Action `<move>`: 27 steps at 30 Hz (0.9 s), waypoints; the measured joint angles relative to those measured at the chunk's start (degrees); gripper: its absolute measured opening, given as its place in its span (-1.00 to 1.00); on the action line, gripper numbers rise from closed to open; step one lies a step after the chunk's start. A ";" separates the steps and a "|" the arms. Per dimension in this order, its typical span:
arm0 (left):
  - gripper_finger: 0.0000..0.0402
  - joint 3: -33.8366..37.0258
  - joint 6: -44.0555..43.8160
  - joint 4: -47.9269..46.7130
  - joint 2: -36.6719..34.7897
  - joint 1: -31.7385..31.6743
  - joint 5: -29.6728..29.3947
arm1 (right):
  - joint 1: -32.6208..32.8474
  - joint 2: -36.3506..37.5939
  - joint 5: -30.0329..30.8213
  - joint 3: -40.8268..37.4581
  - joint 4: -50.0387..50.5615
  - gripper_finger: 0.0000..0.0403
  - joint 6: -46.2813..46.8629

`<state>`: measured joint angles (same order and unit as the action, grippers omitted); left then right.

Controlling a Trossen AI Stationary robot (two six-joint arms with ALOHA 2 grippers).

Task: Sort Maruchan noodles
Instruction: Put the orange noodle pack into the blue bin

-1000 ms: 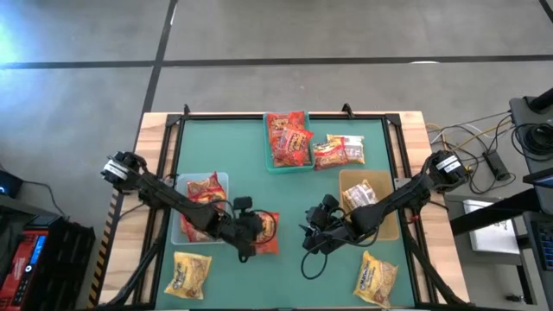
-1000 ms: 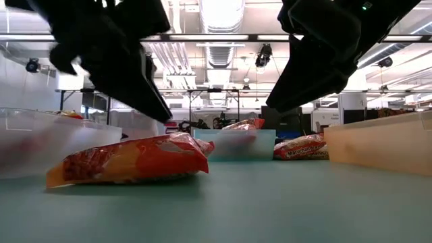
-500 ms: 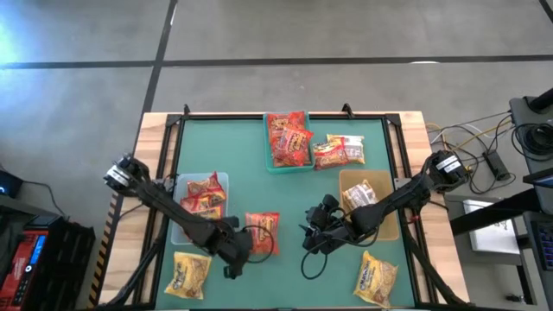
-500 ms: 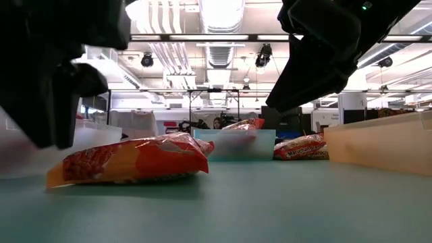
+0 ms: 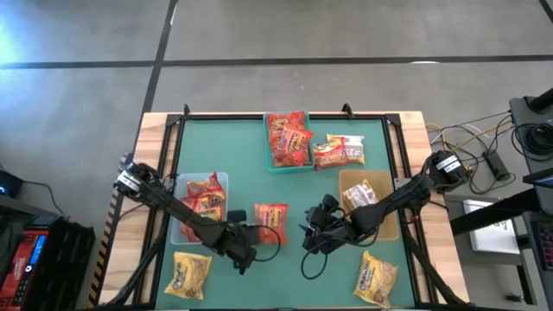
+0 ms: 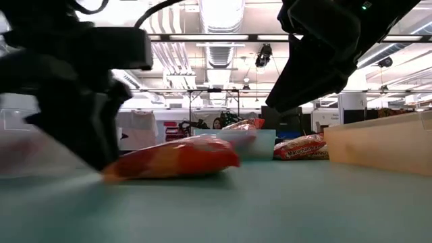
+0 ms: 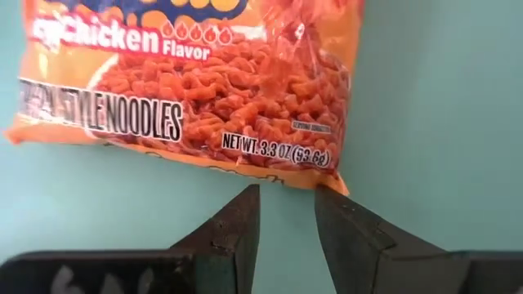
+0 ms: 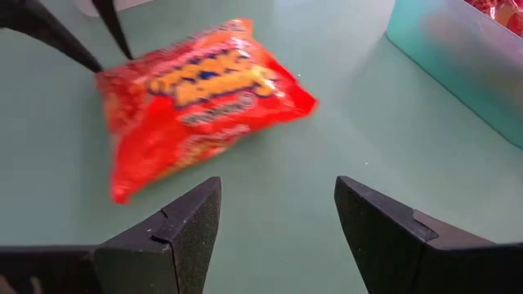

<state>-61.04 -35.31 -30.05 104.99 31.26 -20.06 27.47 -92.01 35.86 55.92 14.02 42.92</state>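
Observation:
An orange-red Maruchan noodle packet [image 5: 270,223] lies flat on the green table, near the middle. My left gripper [image 7: 284,192] stands at its near left edge, slanting down, its fingers a narrow gap apart with only bare table between them. My right gripper [image 5: 315,238] hangs open above the table to the packet's right and holds nothing. In the right wrist view the packet [image 8: 204,98] lies ahead of those open fingers. My left gripper meets the packet's crimped end edge [image 7: 282,178] with the free ends of both fingers [image 7: 245,204], the edge running across in front of the gap. The fingers come slanting down from the table's near left. The packet lies flat on the table, not lifted.
A teal bin [image 5: 270,164] at the far middle holds red packets, with two more packets [image 5: 339,151] beside it. A clear bin [image 5: 223,181] at the left holds red packets, and a tan bin [image 5: 390,226] stands at the right. Yellow packets lie near-left [image 5: 192,272] and near-right [image 5: 378,276].
My left gripper has drawn back from over the packet toward the table's near left, tipped steeply down and sunk, then come up against the packet's edge. The packet has slid a little toward the table's right and far side and turned slightly, still flat.

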 joint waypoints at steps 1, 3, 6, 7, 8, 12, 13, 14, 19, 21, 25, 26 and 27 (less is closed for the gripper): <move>-0.49 0.00 1.10 0.68 0.00 -0.41 -1.20 | 0.01 0.00 0.00 0.00 0.02 0.15 0.00; -0.49 0.00 3.36 2.55 -0.02 -1.46 -3.39 | 0.01 0.00 -0.01 0.00 -0.01 0.15 -0.02; -0.49 0.00 6.63 5.84 -0.02 -3.11 -6.72 | 0.01 0.00 -0.01 0.00 -0.04 0.15 -0.02; -0.49 0.00 7.17 7.04 -0.02 -3.68 -7.00 | 0.01 0.00 -0.01 0.00 -0.08 0.15 -0.01; -0.49 0.00 7.52 7.71 -0.02 -4.13 -7.02 | -0.01 0.00 -0.01 0.00 -0.15 0.15 0.00; -0.49 0.00 8.31 7.56 -0.58 -4.46 -6.54 | -0.01 0.00 -0.01 0.00 -0.15 0.15 -0.01; -0.49 0.00 8.38 7.50 -0.96 -4.23 -6.46 | 0.01 0.00 -0.01 0.00 -0.17 0.15 -0.02; -0.49 0.00 8.44 7.48 -1.39 -4.02 -6.46 | 0.00 0.00 -0.01 0.00 -0.15 0.15 0.00; -0.49 0.00 9.14 7.01 -2.60 -3.69 -7.48 | 0.00 0.00 0.01 0.00 -0.20 0.15 -0.01; -0.49 0.00 10.09 7.49 -2.62 -3.91 -9.14 | -0.01 0.00 -0.01 0.00 -0.21 0.15 0.00; -0.49 0.00 12.43 10.66 -2.62 -4.29 -10.52 | 0.01 0.00 -0.01 0.00 -0.49 0.15 -0.02; -0.49 0.00 13.30 11.04 -2.62 -4.37 -10.54 | 0.01 0.00 -0.01 0.00 -0.66 0.15 0.00; -0.49 0.00 14.12 11.23 -2.62 -4.45 -10.54 | -0.01 0.00 0.01 0.00 -0.82 0.15 0.00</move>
<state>-61.04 -21.19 -18.82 102.37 26.81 -30.60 27.46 -92.01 35.88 55.92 13.20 42.92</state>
